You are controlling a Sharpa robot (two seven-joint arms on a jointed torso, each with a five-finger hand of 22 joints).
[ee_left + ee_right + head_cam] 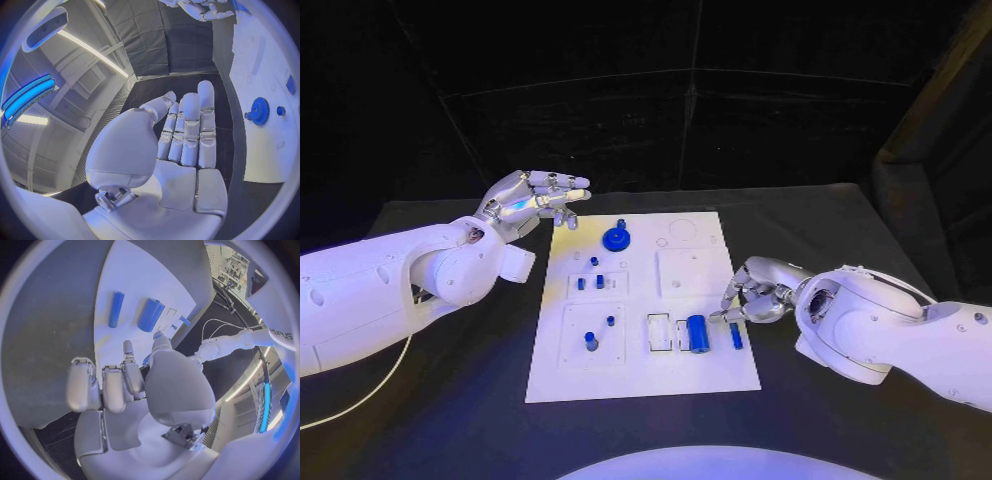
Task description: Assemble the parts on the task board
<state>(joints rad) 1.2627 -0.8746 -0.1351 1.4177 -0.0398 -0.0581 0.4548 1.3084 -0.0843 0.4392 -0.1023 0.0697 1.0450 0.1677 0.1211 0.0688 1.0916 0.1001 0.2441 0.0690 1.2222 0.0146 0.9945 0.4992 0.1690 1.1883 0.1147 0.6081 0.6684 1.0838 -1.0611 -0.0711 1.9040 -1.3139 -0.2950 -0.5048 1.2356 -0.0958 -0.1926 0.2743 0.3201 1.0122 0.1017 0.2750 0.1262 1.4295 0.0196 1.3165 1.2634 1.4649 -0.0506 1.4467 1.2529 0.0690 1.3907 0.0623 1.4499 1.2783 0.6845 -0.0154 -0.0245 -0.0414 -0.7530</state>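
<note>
A: The task board [646,385] lies in the middle of the head view, on the black table [444,420]. What sits in its recesses?

B: Near its upper edge, a blue gear [616,238] stands on the white surface. Below that, small blue pegs [591,282] stand in a square recess on the board's left half, and more small pegs [594,337] in the square recess lower down. Toward lower centre, an outlined rectangular slot [658,333] has nothing in it; just right of it lies a thick blue cylinder [697,333], and right again a thin blue rod [736,336].

A: And the hands?

B: The left hand [535,201] hovers at upper left of the head view, off the board's top-left corner, fingers partly curled and apart, holding nothing. The right hand [753,292] is at the board's right edge, just beside the thin rod, fingers bent inward; whether it touches a part cannot be told from there.

A: Do the wrist views add anything?

B: The left wrist view shows the left hand [181,145] with straight, close-set fingers and a bare palm, and the gear [260,111] at right. The right wrist view shows the right hand [134,390] with fingers curled over the board, nothing between them, the cylinder [150,315] and rod [115,309] well apart beyond the fingertips.
</note>
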